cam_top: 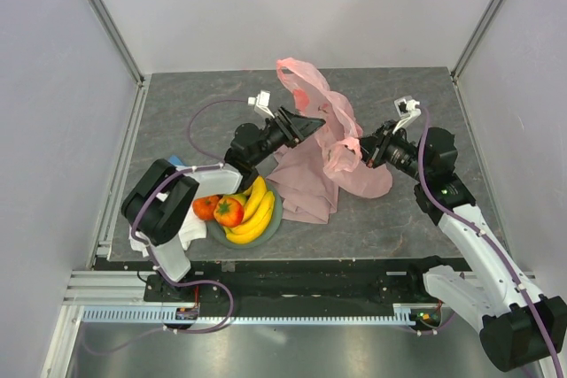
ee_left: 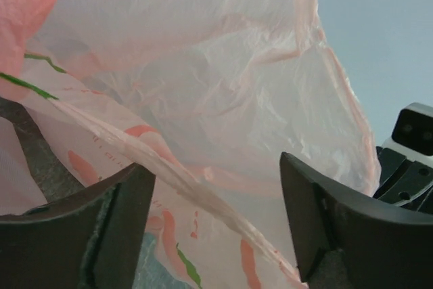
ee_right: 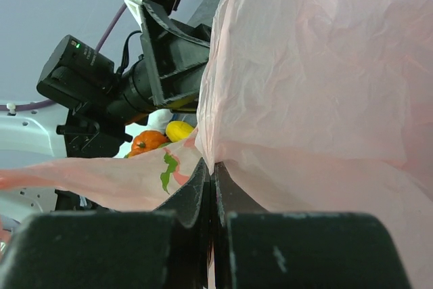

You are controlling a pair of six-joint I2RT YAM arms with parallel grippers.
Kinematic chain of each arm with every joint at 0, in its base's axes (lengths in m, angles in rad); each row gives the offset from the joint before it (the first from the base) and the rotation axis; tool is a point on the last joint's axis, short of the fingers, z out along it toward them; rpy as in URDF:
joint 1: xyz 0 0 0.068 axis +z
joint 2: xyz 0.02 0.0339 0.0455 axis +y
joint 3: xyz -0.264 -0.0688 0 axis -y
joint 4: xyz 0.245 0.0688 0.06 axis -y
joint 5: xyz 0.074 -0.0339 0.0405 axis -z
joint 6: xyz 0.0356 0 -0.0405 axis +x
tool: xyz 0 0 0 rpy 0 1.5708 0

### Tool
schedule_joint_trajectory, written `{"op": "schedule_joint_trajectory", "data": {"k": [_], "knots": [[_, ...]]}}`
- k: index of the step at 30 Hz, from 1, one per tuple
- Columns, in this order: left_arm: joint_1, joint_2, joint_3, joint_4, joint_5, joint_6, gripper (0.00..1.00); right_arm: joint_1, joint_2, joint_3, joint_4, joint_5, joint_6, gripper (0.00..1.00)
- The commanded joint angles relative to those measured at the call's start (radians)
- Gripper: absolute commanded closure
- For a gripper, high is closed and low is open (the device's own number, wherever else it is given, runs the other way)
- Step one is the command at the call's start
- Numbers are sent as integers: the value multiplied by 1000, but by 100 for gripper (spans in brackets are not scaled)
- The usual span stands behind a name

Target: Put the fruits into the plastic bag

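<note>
Your right claw [ee_right: 212,170] pinches the plastic bag [ee_right: 318,79] tight.
Your left claw [ee_left: 213,167] is wide open, with the bag right in front.

Tally: front-left corner of desk had 1 banana bunch [cam_top: 258,208], 1 red round fruit [cam_top: 229,212], 1 tangerine [cam_top: 205,207], 1 yellow oblong fruit [ee_right: 179,130], 1 plate [cam_top: 277,212], 1 white cloth [cam_top: 191,235]. Mid-desk: 1 plastic bag [cam_top: 333,118], 1 pink cloth [cam_top: 306,185].

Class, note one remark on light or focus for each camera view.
Top external: even light, sharp throughout. Left wrist: left hand dark, plastic bag glowing with light through it. Right wrist: right hand nearly black, little detail; the tangerine behind is clear.
</note>
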Motion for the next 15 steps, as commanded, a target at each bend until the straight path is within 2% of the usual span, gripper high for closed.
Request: {"op": "schedule_joint_trajectory", "data": {"k": [1, 2, 3, 6, 7, 8, 9, 10, 12, 15], "knots": [[-7, 26, 63, -18, 76, 20, 51, -1, -8, -7, 13, 2, -26, 100], [-7, 24, 66, -35, 81, 29, 58, -1, -7, -7, 10, 2, -28, 100], [-7, 20, 72, -55, 84, 42, 69, -1, -8, -9, 9, 2, -28, 100], [-7, 0, 73, -86, 98, 98, 92, -1, -7, -10, -5, 12, -32, 100], [-7, -11, 72, -97, 105, 146, 96, 0, -2, -3, -19, 26, -37, 92], [-7, -26, 73, -135, 108, 177, 99, 0, 0, 3, -35, 40, -54, 85], [-8, -60, 75, -158, 112, 213, 98, 0, 0, 16, -74, 55, -61, 67], [-11, -81, 73, -191, 113, 293, 98, 0, 3, 23, -91, 90, -72, 57], [-16, -136, 75, -293, 110, 412, 98, -1, 7, 54, -138, 126, -98, 42], [-23, -175, 77, -386, 112, 514, 98, -1, 24, 100, -184, 196, -136, 32]]}}
